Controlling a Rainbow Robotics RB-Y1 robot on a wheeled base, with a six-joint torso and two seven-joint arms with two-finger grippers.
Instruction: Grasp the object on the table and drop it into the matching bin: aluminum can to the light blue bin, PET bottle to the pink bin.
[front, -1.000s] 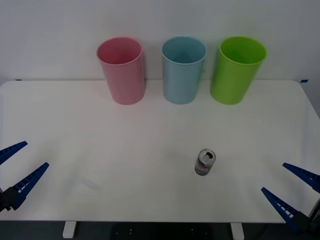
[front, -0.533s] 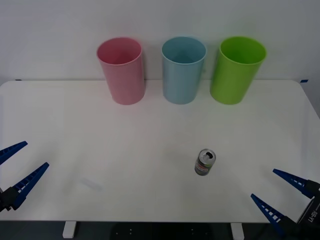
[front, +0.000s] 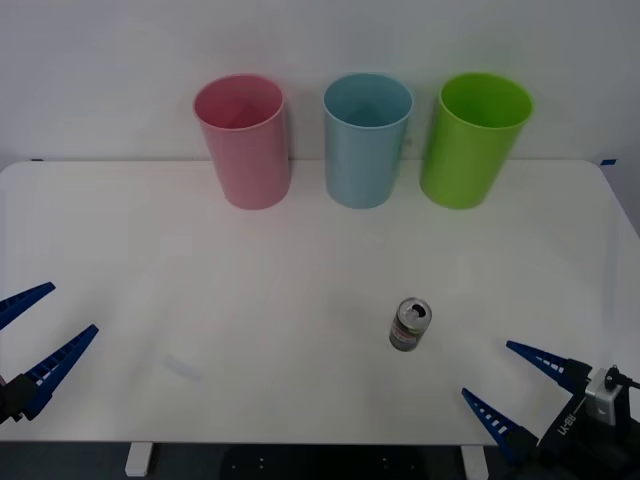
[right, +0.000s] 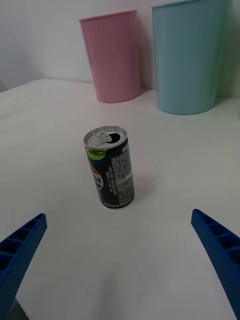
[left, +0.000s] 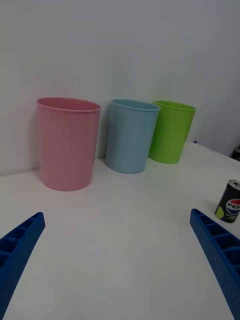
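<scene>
Pepsi can (front: 410, 325) was standing upright on the white table (front: 200, 260), toward the near right part of it, well apart from the three bins along the far edge. It was a small silver can with a dark label and a bit of lime green near the top, and the pull-tab opening on the lid looked already popped in the right wrist view (right: 109, 170). From the left wrist camera you could read the logo on it (left: 230, 201).

Bins were lined up at the back against the wall: pink bin (front: 243, 140) on the left, light blue bin (front: 366, 138) in the middle, lime green bin (front: 473, 138) on the right. All three upright, close to each other but not touching as far as I could tell.

Right gripper (front: 508, 381) sat low over the near right corner of the table, just to the right of the can and a little nearer the robot, its blue ribbed fingers (right: 220, 255) spread wide with nothing between them. In its wrist view the can stood ahead of the gap between the two fingers, not touching either one.

Left gripper (front: 38, 332) was parked at the near left edge of the table, fingers (left: 17, 250) also spread apart and holding nothing, well away from the can.
</scene>
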